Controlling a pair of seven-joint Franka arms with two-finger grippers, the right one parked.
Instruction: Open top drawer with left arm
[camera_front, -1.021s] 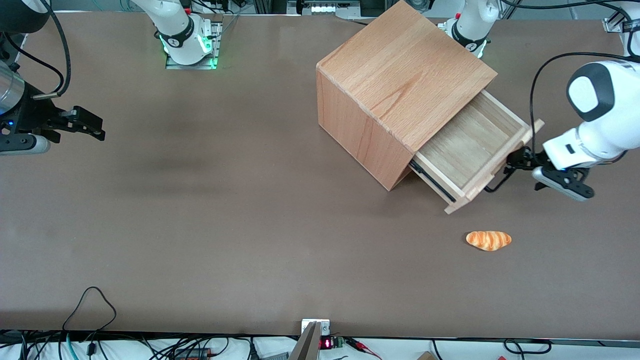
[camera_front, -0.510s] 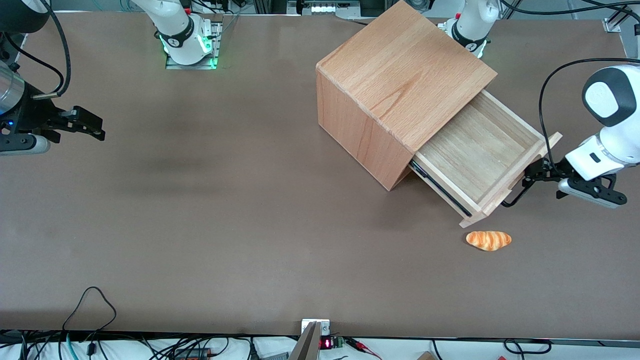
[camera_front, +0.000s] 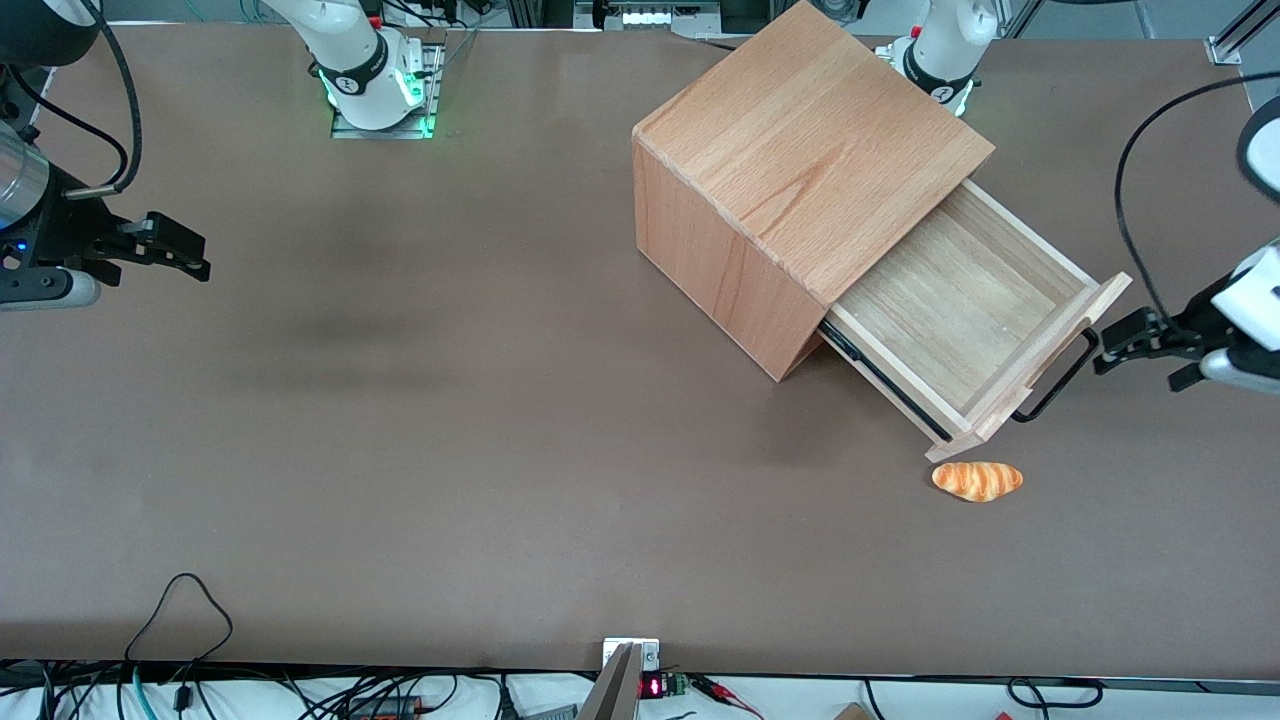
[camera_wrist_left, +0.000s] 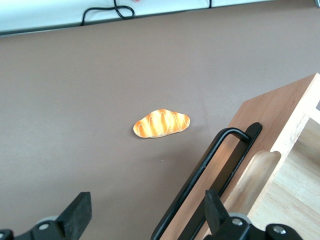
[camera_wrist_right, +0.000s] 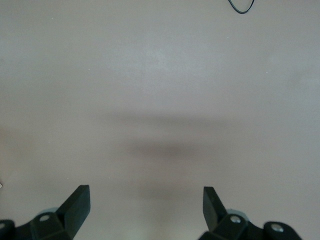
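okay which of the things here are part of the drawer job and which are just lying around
Job:
drawer, pulled out of the cabinet
handle
tool, open, just in front of the handle, not touching

Lying about:
bread roll, on the table near the drawer front

A matte brown counter carries a wooden cabinet set at an angle toward the working arm's end. A small orange striped bread roll lies flat on the counter, nearer the front camera than the cabinet. The end effector, fingers spread, hovers above the counter near the cabinet.
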